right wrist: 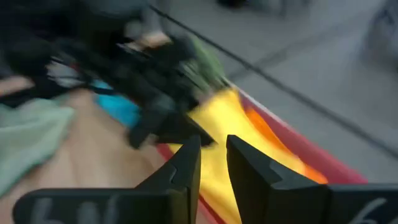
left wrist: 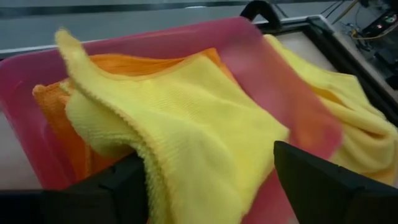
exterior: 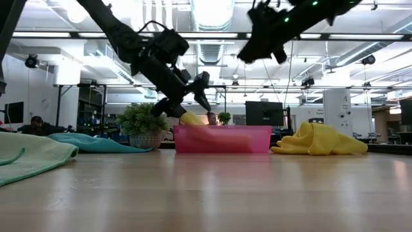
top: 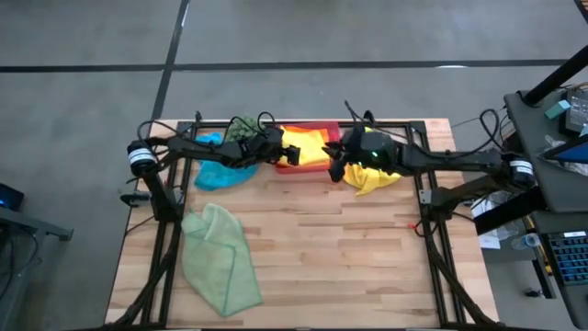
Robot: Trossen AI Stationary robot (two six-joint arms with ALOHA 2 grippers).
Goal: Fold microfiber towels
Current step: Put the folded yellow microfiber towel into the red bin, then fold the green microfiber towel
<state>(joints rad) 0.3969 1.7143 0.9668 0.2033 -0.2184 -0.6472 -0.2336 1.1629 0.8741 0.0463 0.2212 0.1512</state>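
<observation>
The wooden table [top: 312,239] fills the lower centre of the high view. A light green towel [top: 219,257] lies crumpled at its lower left, a teal towel [top: 223,172] at upper left. At top centre the pink tray [top: 308,165] holds a yellow towel [top: 303,143] over an orange towel [left wrist: 53,99]; another yellow towel [top: 375,176] lies just right of it. The left gripper [top: 278,150] hangs wide open over the tray's yellow towel, gripping nothing. The right gripper [top: 336,169], fingers narrowly apart, holds nothing.
</observation>
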